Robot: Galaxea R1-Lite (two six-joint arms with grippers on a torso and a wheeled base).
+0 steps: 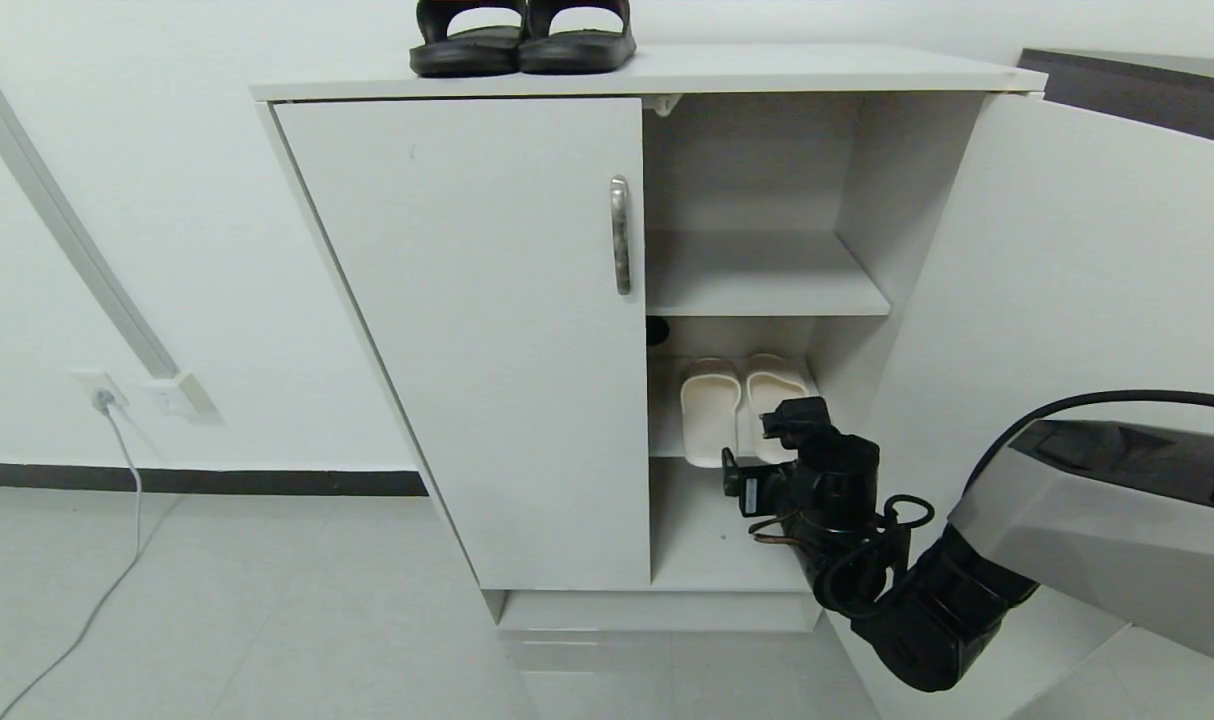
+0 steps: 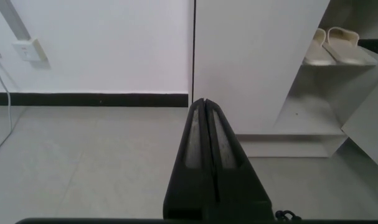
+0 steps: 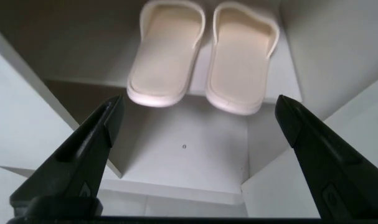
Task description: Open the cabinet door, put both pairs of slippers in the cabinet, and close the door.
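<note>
A white cabinet (image 1: 467,330) stands against the wall with its right door (image 1: 1067,270) swung open and its left door shut. A cream pair of slippers (image 1: 739,405) (image 3: 204,56) (image 2: 335,47) lies side by side on the middle shelf inside. A black pair of slippers (image 1: 522,38) rests on the cabinet top. My right gripper (image 3: 198,127) hangs open just in front of the cream pair, level with the lower compartment, holding nothing. My left gripper (image 2: 204,118) is shut and empty, low above the floor, left of the cabinet.
The upper shelf (image 1: 757,275) and the bottom shelf (image 1: 707,540) (image 3: 182,155) are bare. A metal handle (image 1: 620,235) is on the shut left door. A wall socket with a grey cable (image 1: 107,400) is at the left. Grey floor tiles (image 1: 217,610) spread in front.
</note>
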